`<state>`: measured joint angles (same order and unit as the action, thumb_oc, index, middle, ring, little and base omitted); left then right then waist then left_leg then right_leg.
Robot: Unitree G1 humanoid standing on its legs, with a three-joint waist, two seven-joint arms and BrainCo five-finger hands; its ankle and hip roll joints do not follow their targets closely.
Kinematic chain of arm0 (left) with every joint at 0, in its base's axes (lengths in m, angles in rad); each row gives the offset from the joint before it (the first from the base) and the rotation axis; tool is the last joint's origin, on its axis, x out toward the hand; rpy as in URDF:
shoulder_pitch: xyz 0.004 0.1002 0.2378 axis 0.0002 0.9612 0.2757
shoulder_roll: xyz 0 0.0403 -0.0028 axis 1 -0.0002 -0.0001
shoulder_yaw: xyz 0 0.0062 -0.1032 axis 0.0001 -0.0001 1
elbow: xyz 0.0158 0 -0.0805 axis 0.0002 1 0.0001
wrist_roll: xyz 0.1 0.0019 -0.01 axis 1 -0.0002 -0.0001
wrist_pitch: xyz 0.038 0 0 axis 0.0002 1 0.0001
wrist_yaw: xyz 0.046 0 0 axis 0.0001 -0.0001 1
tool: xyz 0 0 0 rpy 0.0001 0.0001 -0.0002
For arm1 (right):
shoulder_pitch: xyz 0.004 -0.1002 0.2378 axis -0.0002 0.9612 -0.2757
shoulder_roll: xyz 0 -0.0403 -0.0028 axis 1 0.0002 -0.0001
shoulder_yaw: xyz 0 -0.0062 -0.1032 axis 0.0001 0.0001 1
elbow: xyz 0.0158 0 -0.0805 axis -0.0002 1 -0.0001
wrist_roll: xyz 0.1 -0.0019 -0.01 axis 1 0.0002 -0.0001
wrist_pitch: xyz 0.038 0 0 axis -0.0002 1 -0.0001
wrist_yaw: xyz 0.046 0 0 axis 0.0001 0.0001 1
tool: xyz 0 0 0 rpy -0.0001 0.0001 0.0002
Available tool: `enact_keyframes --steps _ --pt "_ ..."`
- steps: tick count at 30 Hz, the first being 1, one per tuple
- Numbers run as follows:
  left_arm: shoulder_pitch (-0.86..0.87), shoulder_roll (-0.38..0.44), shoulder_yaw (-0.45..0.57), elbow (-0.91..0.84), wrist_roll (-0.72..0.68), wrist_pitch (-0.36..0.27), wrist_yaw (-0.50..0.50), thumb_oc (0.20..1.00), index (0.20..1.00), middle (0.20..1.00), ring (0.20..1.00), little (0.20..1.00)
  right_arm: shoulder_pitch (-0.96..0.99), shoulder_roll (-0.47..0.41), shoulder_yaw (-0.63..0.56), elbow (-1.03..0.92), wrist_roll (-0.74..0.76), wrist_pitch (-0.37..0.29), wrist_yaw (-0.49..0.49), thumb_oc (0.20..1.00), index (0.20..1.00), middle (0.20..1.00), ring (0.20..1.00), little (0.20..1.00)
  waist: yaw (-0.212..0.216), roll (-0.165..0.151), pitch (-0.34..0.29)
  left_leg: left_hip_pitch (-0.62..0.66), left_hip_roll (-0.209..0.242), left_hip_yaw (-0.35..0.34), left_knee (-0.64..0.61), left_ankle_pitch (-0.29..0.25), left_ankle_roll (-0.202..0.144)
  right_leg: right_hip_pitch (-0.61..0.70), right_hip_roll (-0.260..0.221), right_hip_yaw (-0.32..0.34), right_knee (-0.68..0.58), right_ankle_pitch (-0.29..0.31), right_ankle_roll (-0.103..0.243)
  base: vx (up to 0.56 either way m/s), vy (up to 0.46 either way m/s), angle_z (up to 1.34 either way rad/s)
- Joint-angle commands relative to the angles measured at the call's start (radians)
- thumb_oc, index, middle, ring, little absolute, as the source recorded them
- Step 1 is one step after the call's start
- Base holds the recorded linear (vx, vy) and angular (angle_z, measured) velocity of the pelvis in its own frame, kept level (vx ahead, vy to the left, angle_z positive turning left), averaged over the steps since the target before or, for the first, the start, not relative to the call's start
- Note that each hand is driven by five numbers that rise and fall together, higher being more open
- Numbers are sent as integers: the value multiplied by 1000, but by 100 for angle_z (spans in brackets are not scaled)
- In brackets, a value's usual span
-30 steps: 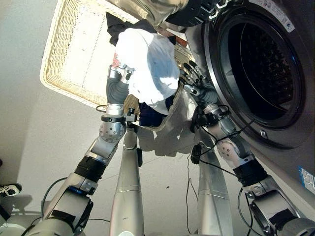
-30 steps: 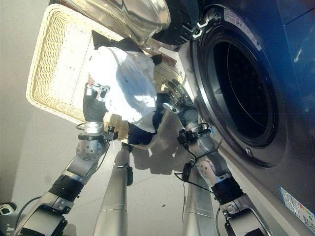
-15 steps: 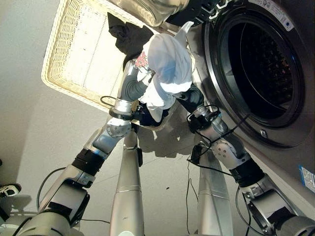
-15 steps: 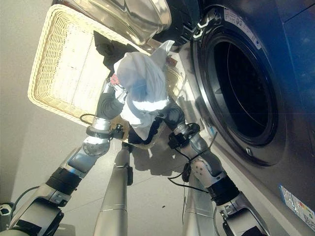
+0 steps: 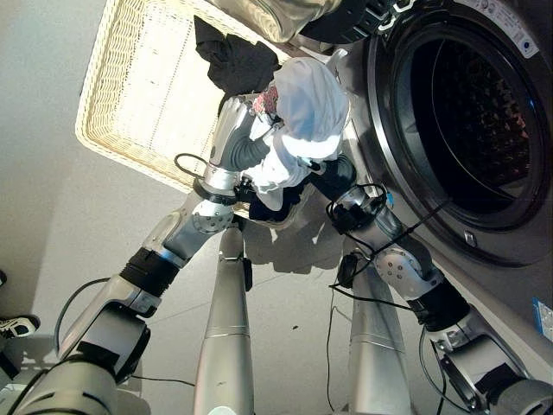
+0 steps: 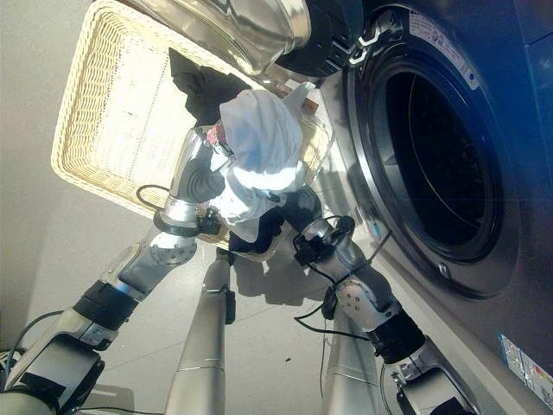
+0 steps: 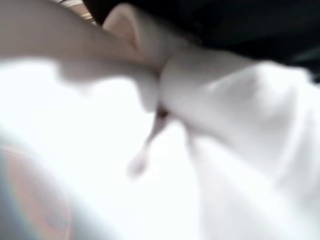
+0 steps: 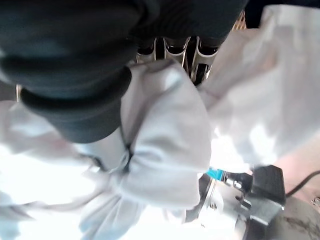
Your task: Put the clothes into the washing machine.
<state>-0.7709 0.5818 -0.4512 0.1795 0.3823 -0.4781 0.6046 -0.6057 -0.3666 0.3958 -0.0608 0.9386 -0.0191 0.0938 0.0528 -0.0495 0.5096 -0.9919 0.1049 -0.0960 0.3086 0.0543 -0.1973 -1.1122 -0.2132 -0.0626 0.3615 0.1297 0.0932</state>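
Observation:
A bunched white garment (image 5: 304,111) hangs in the air between the wicker basket (image 5: 130,95) and the washing machine's round door opening (image 5: 467,121). My left hand (image 5: 235,130) is at the bundle's left side, curled into the cloth by a red patch. My right hand (image 5: 333,175) is pressed in under the bundle from the machine side, with white cloth (image 8: 165,130) draped over it in the right wrist view. White cloth (image 7: 235,125) lies close against the left wrist camera. A dark blue piece (image 5: 275,201) hangs below the white one.
A black garment (image 5: 229,59) lies along the basket's far side. The open glass door (image 6: 233,30) of the machine juts out above the basket. The drum (image 5: 484,104) is dark inside. Grey floor (image 5: 52,216) lies to the left.
The left hand has carried the white bundle up and right, closer to the machine's opening. The right hand, earlier spread beside the cloth, is now tucked under it.

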Motion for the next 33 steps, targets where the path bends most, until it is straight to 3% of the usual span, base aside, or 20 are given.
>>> enact_keyframes --steps 1,14,15,16,22,33 --pt "-21 -16 -27 -133 77 -38 -2 200 200 200 200 200 -26 27 19 -167 31 -80 28 200 200 200 200 200 -17 35 10 -27 -61 -9 -10 53 109 25 -8 -45 -19 52 89 0 0 0" --pt "-12 -38 -18 -135 86 -10 35 200 200 200 200 200 -4 41 -8 -178 -10 -133 -2 200 200 200 200 200 -25 38 10 -34 -61 -2 -10 54 108 16 -5 -39 -17 53 90 0 0 0" --pt "-7 -41 -14 -136 63 13 52 821 821 821 821 821 1 43 -8 -177 -10 -138 -1 200 200 200 200 200 -25 39 10 -35 -62 -3 -8 54 107 15 -4 -38 -14 52 90 0 0 0" --pt "-3 -47 -12 -129 49 25 62 1000 1000 1000 1000 1000 2 47 -8 -178 -12 -140 -6 200 200 200 200 200 -24 38 10 -35 -61 -3 -8 54 108 14 -4 -37 -12 51 91 0 0 0" --pt "52 -88 34 -114 -23 49 199 1000 1000 1000 1000 1000 8 67 -16 -178 -23 -159 -18 200 200 200 200 200 -17 37 10 -38 -63 -9 -11 55 109 15 -4 -41 -14 49 89 1 -6 0" --pt "117 -157 96 -124 -64 88 311 1000 1000 1000 1000 1000 -2 106 -50 -189 -36 -206 -86 200 200 200 200 200 -2 35 10 -48 -68 -20 0 53 112 13 -7 -52 -3 46 89 1 -6 0"
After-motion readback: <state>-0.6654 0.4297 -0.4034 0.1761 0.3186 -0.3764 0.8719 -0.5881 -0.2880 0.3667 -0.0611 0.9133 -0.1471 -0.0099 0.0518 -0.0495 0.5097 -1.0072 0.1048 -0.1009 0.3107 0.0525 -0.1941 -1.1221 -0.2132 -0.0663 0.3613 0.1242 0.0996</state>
